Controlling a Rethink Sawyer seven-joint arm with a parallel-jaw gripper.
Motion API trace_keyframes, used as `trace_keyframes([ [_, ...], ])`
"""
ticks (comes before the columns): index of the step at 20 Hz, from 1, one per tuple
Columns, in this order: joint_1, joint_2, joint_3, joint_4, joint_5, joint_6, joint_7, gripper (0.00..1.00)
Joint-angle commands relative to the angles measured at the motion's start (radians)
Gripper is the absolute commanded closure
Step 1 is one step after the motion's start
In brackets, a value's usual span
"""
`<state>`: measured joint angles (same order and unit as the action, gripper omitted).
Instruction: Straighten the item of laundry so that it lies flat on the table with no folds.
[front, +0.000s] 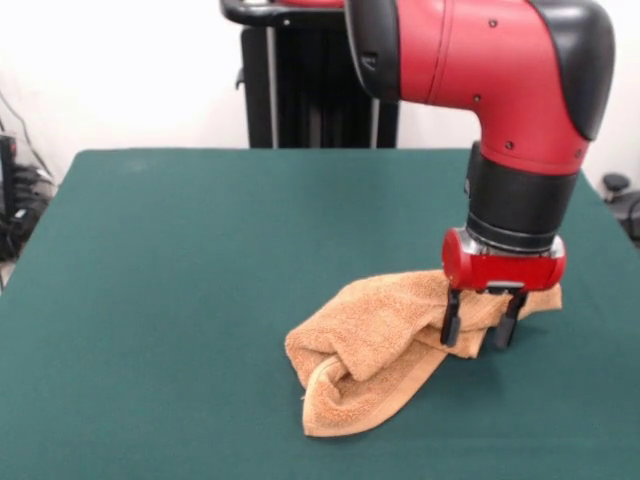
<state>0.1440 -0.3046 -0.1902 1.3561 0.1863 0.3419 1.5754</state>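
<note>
The orange-tan towel (370, 345) lies crumpled on the green table (200, 280), right of centre and toward the near edge. It is bunched and folded over itself, with a hemmed end pointing toward the near edge and one corner reaching out to the right behind the gripper. My gripper (479, 333) points straight down over the towel's right part. Its two black fingers (451, 325) stand apart, tips down at the towel's near right edge, with towel cloth showing between them. No tag loop shows.
The red and black arm (500, 90) comes down from the top right. The black pedestal (310, 100) stands behind the table's far edge. Cables and dark equipment (15, 200) sit off the table's left side.
</note>
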Motion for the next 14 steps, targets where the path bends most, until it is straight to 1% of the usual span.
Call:
trace_keyframes([
  [1,0.016,-0.002,0.051,-0.003,0.045,0.059,0.226,0.0],
  [3,0.015,0.014,0.056,-0.009,0.042,0.05,0.221,0.0],
  [5,0.018,0.052,0.058,-0.028,0.037,0.021,0.217,0.0],
  [10,0.036,0.178,0.052,-0.104,0.034,-0.06,0.223,0.0],
  [11,0.041,0.205,0.047,-0.127,0.035,-0.056,0.222,0.0],
  [12,0.039,0.226,0.053,-0.14,0.034,-0.079,0.22,0.0],
  [14,0.028,0.255,0.075,-0.153,0.042,-0.076,0.218,0.0],
])
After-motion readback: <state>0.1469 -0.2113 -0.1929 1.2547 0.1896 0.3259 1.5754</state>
